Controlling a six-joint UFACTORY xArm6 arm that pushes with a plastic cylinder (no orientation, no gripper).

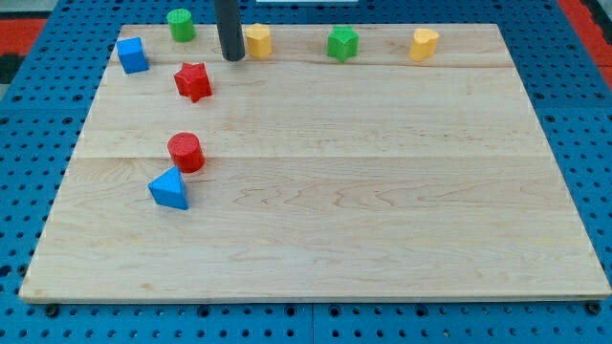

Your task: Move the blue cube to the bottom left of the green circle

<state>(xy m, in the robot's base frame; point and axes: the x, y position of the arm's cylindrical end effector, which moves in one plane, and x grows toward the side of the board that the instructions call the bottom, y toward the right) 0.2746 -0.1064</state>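
The approach is in hand: my tip (232, 57), a bare rod end effector holding nothing, stands at three o'clock of the blue cube (132, 54), which already lies at eight o'clock of the green circle (180, 24), so only a small nudge seems needed.

The desk (382, 191) is pale, smooth wood with visible grain, matt. The blue cube (132, 54) and green circle (180, 24) look like smooth, slightly glossy plastic.
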